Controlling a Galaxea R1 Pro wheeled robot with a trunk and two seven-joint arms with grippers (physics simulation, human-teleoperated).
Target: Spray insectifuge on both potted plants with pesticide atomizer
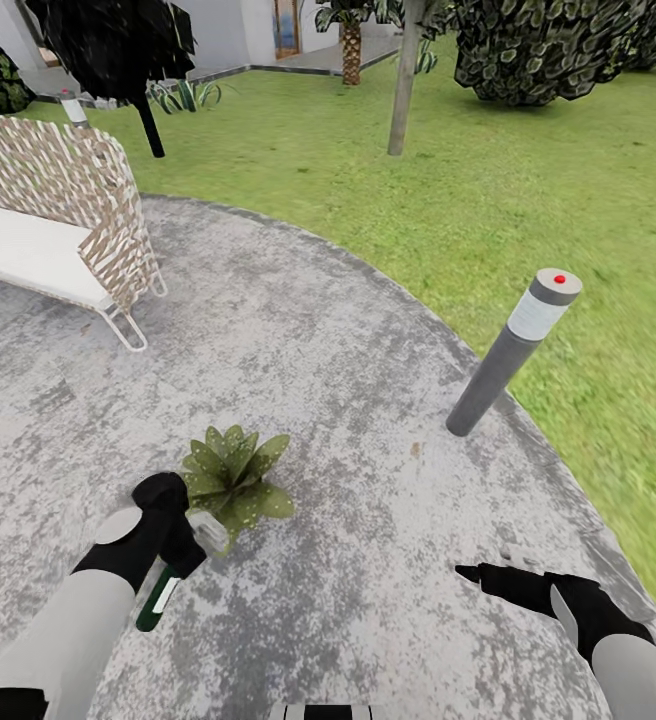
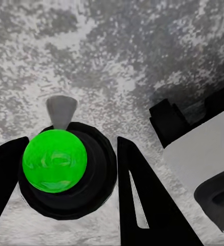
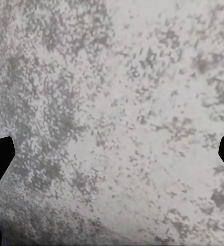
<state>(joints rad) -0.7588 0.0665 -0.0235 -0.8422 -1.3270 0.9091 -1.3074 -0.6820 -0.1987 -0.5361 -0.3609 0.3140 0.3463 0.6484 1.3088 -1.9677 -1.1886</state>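
Left hand [image 1: 173, 535] clenched on the pesticide atomizer [image 1: 160, 592], at about 7 o'clock in the head view. Bottle tilted, dark green body with white label pointing down toward 7, grey spray head [image 1: 209, 531] up by the fingers, pointing toward the plant. Left wrist view: black fingers [image 2: 137, 200] on both sides of the atomizer [image 2: 65, 171], seen end-on as a bright green disc in a black ring, grey nozzle [image 2: 61, 110] poking out beyond it, paved ground behind.

One of the potted plants [image 1: 233, 478] sits just beside the spray head, at its 1 o'clock; low rosette of speckled green leaves, on the grey patio [image 1: 318, 340]. Pot hidden by leaves, can't confirm it.

Right hand [image 1: 483, 575] at 5 o'clock, released, grasping nothing, fingers pointing toward 9, hovering over the paving. Right wrist view: both black fingertips [image 3: 0, 154] wide apart at the frame edges, only mottled grey paving [image 3: 117, 113] between them.

Further out: grey bollard lamp [image 1: 513, 350] with red dot on top at 2-3 o'clock, at the patio edge, leaning in the view. Wicker lounge seat [image 1: 63, 215] with white cushion at 10 o'clock on the patio. Lawn [image 1: 488, 190] wraps the patio from 12 to 4. Tree trunk [image 1: 405, 75] at 12-1, palm [image 1: 351, 35] behind it, dark shrub [image 1: 558, 45] at 1 o'clock.
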